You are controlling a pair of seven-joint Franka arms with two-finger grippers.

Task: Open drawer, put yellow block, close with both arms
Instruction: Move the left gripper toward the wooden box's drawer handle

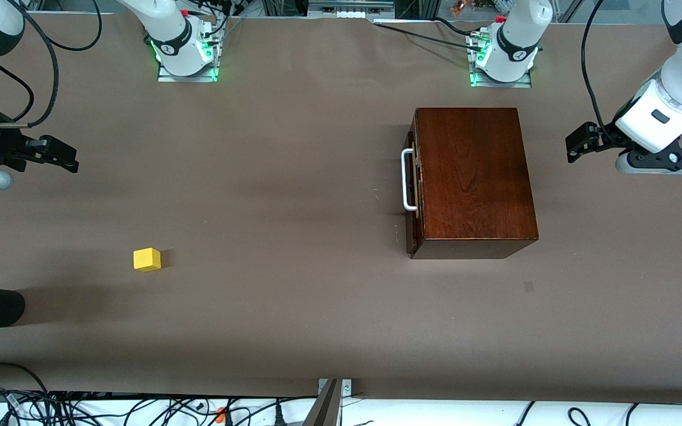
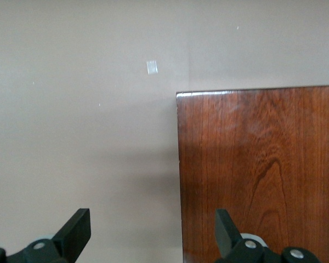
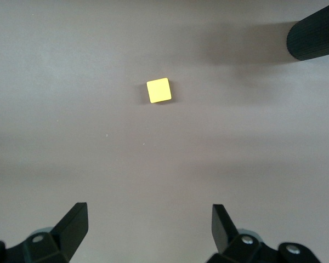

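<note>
Front view: drawer [image 1: 411,180] shut | yellow block [image 1: 147,259] on table | left gripper [image 2: 152,233], right gripper [image 3: 149,227] agape

Drawer shut, block out on my surface.
The drawer [image 1: 413,183] sits closed in its dark box (white handle facing my right arm's end); the yellow block [image 1: 147,259] lies well apart, nearer the camera.

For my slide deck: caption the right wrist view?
Open right hand hovers above the table, yellow block lying untouched ahead.
</note>
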